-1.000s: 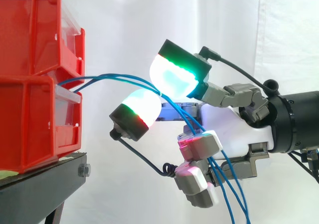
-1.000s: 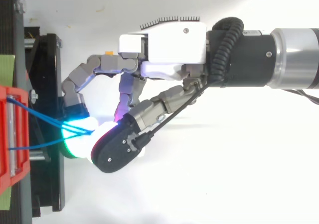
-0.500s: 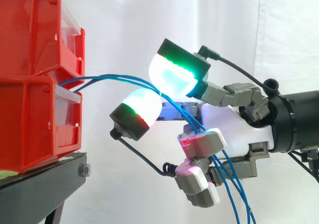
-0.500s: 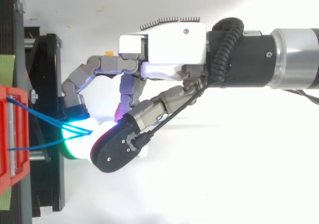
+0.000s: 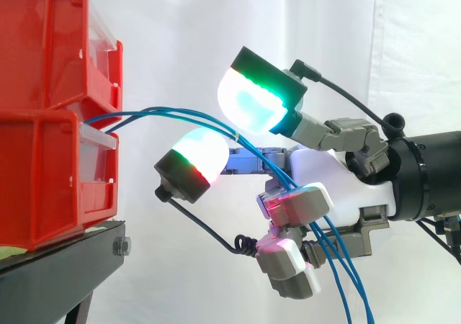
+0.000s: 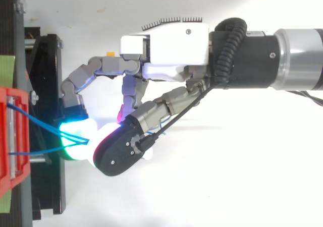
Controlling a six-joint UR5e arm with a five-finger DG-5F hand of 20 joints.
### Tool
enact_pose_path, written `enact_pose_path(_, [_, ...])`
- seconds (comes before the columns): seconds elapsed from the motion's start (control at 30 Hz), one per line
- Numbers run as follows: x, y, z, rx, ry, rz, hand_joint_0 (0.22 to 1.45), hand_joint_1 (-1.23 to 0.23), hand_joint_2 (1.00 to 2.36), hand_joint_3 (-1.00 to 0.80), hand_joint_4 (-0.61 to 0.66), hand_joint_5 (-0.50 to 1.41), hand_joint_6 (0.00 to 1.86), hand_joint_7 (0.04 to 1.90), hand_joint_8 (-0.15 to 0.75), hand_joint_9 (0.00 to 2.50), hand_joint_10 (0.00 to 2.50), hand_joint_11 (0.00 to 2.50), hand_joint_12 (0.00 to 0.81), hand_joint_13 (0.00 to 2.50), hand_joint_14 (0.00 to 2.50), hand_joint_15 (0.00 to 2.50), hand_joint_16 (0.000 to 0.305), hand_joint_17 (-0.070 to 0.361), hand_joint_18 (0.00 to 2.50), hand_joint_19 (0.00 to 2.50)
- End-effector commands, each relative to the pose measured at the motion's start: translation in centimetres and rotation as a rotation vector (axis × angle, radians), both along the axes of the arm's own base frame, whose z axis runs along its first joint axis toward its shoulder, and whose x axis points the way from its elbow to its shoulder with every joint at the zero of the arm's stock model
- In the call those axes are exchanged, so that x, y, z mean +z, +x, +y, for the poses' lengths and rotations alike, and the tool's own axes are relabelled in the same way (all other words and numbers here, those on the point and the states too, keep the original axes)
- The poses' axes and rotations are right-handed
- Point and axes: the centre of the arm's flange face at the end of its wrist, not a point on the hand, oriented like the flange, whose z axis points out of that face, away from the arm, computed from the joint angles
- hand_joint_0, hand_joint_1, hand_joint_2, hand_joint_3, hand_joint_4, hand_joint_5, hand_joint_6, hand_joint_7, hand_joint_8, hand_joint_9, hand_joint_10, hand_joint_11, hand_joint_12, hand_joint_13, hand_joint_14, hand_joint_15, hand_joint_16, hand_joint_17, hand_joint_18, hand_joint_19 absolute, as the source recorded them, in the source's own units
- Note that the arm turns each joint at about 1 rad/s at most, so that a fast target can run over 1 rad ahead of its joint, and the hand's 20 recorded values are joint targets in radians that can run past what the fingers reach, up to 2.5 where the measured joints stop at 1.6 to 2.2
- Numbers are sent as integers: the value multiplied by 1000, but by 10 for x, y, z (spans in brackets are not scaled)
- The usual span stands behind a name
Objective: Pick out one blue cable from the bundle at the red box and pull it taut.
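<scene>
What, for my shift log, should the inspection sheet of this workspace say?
Surface: black stand, carrying the boxes.
Job's things: two red boxes stacked; blue cables emerge where they meet.
Clutter: nothing seen.
Hand: hand level with the boxes, apart from them; grip cannot be judged.
Cables: blue cables arc to the hand, run through it, hang below; curved, not taut.
Surroundings: white curtain behind.

Robot hand white-palmed; grey fingers, green-glowing pads, black wrist.
</scene>
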Motion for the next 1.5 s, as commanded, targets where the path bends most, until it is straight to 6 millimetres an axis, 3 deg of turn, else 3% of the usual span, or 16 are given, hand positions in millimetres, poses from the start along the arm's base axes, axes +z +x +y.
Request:
enact_pose_path(0.0, [-1,0,0,0,0,1,411,-603,1000,-500,-251,-12,712,1109,255,1545,28,716,370,1256,24,581,61,137,1130,787])
enact_pose_path(0.1, [0,0,0,1,0,-1,464,-585,1000,-500,-266,-14,708,1130,235,1526,32,737,353,1232,24,592,56,125,1078,811])
enact_pose_path(0.3, [-1,0,0,1,0,1,572,-698,1000,-500,-251,-18,704,1178,219,1505,34,766,326,1196,26,614,48,108,994,857])
enact_pose_path(0.4, [0,-1,0,1,0,4,579,-744,1010,-388,-223,-22,706,1264,227,1488,35,786,328,1192,26,620,48,108,994,861])
enact_pose_path(0.47, [0,-1,-1,3,0,4,577,-764,1014,-328,-210,-37,774,1137,238,1484,35,774,334,1190,26,633,49,110,981,854])
enact_pose_path(0.73, [-1,0,-2,2,-1,1,594,-822,1020,-217,-145,-74,860,1080,269,1431,36,821,344,1166,26,630,50,112,989,857])
enact_pose_path(0.87, [0,0,-2,2,-1,-1,644,-828,1015,-296,-106,-88,878,1006,273,1350,35,837,353,1135,25,624,50,112,968,843])
enact_pose_path(1.0, [-1,0,-2,2,-1,1,714,-886,1010,-388,-137,-104,891,1028,276,1295,35,833,343,1091,25,622,49,111,939,828])
enact_pose_path(1.23, [-1,0,-1,3,-3,1,784,-853,1000,-500,-344,-120,941,1098,264,1272,33,813,333,1084,26,609,48,107,932,814])
enact_pose_path(1.47, [0,0,3,8,-1,-1,757,-851,1000,-500,-355,-119,947,1097,257,1288,31,805,327,1094,27,607,47,106,947,797])
